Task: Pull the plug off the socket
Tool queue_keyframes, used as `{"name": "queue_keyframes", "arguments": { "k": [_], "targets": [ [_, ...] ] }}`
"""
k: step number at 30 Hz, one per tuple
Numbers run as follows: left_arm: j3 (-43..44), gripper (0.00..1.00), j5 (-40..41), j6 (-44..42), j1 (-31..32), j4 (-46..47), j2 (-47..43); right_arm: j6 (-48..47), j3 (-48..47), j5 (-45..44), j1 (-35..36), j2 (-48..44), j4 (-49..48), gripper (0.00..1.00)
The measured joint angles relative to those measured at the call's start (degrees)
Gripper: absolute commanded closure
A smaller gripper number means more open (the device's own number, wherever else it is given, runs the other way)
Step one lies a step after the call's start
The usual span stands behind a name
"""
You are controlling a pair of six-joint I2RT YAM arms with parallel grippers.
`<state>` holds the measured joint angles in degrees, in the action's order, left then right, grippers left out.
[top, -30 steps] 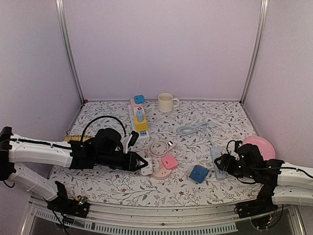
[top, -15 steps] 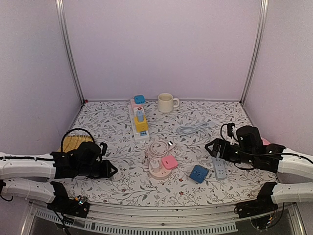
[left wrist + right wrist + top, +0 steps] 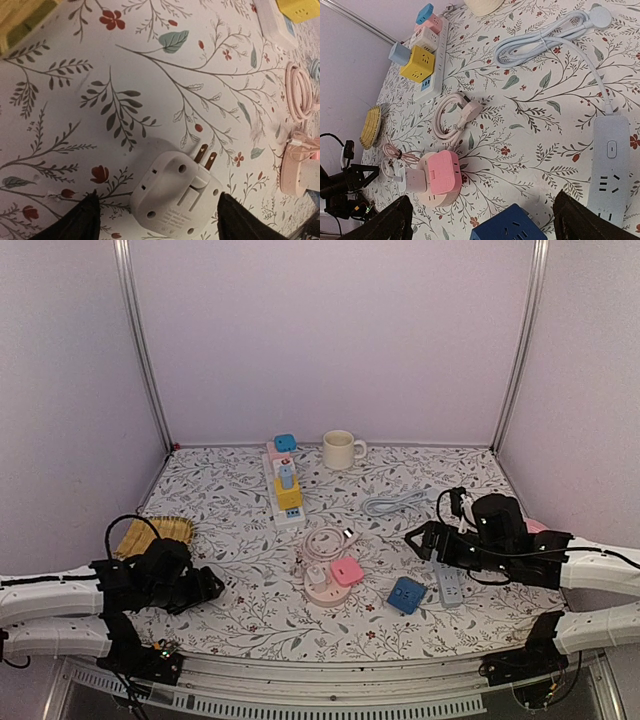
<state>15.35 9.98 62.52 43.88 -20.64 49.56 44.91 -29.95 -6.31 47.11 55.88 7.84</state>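
Between tips of open L pincer (image 3: pixel 157 196), white plug (image 3: pixel 175 200) flat on table (image 3: pixel 125 75), R pincer (image 3: pixel 482 200) wide open.

Far overhead and close wrist views share pink socket (image 3: pixel 322 595).

The left arm (image 3: pixel 50 598), white-shelled with a black wrist, lies low and nearly level across the near left. Its black two-finger left gripper (image 3: pixel 208 585) points right toward the middle, and its fingers (image 3: pixel 75 225) stand well apart, gripping nothing. The right arm (image 3: pixel 600 575), of the same build, reaches in from the near right, raised somewhat higher, with its black right gripper (image 3: pixel 415 537) pointing left and tilted down, fingers (image 3: pixel 385 222) spread wide.
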Motion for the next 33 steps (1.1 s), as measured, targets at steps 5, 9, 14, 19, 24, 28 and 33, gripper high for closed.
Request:
{"name": "queue_keyframes", "arguments": {
  "k": [5, 9, 14, 19, 24, 28, 33],
  "targets": [
    [0.5, 0.06, 1.7, 0.7, -0.1, -3.0, -3.9, -0.3, -1.1, -0.9, 0.1, 0.0, -1.1, 0.01],
    [3.1, 0.06, 2.6, -0.8, 0.1, -4.6, -4.7, -1.0, -1.6, -1.5, 0.1, 0.0, -1.6, 0.01],
    [9.7, 0.08, 5.0, -2.6, 4.9, -4.9, -0.8, -1.4, -1.6, -2.4, 0.1, -0.1, -1.9, 0.01],
    [18.6, 0.08, 8.2, -3.5, 14.3, -4.6, 10.0, -1.4, -1.6, -2.7, 0.1, -0.9, -1.9, 0.01],
    [25.2, 0.08, 10.6, -4.8, 20.0, -4.5, 19.7, -1.4, -1.6, -3.0, 0.1, -2.6, -1.9, 0.01],
    [28.7, 0.08, 11.6, -5.9, 23.3, -4.5, 25.6, -1.5, -1.6, -2.6, 0.1, -2.9, -2.4, 0.01],
    [31.8, 0.08, 11.6, -7.1, 25.5, -4.0, 30.6, -2.8, -2.5, 2.1, 0.2, 3.0, -5.8, 0.01]
  ]
}}
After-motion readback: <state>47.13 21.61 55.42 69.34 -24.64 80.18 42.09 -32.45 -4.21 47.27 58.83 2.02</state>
